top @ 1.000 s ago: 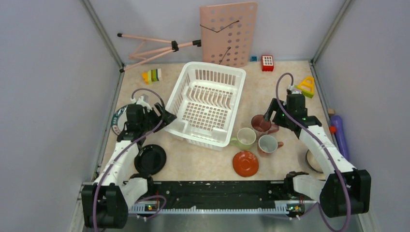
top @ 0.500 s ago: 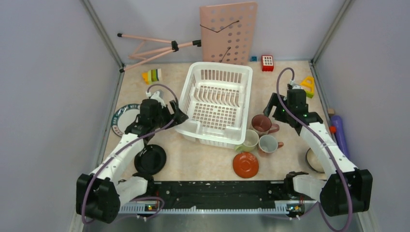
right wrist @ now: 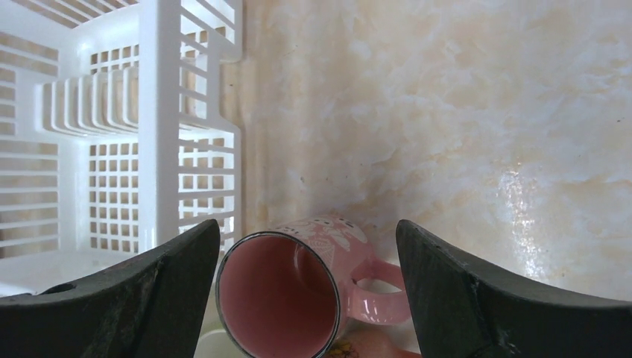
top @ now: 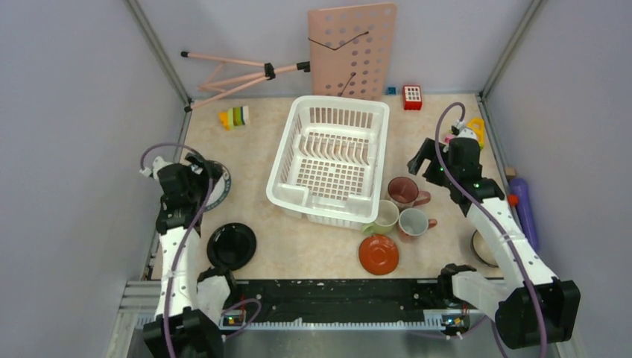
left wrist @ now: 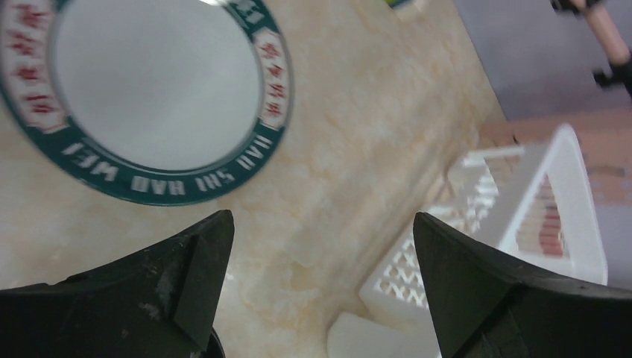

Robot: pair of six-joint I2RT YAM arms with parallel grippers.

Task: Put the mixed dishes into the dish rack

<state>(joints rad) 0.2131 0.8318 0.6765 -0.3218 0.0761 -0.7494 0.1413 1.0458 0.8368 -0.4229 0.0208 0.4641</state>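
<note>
Zero dishes loaded: the dish rack [top: 332, 160] sits mid-table, empty, now squared up rather than skewed as it was a second ago. The left gripper [left wrist: 320, 218] has left the rack's near-left corner and swung out over the green-rimmed plate [left wrist: 156, 97], jaws spread wide, holding nothing. The right gripper [right wrist: 307, 224] has backed off slightly, likewise wide and empty, above the maroon mug [top: 403, 191] beside the rack. Looks like rack positioning is done, first pickups next.

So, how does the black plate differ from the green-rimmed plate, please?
The black plate is all dark; the green-rimmed plate has a white centre and lettering on its rim. The black plate lies nearer the arm bases, the green-rimmed one farther back. Both lie flat outside the rack.
</note>
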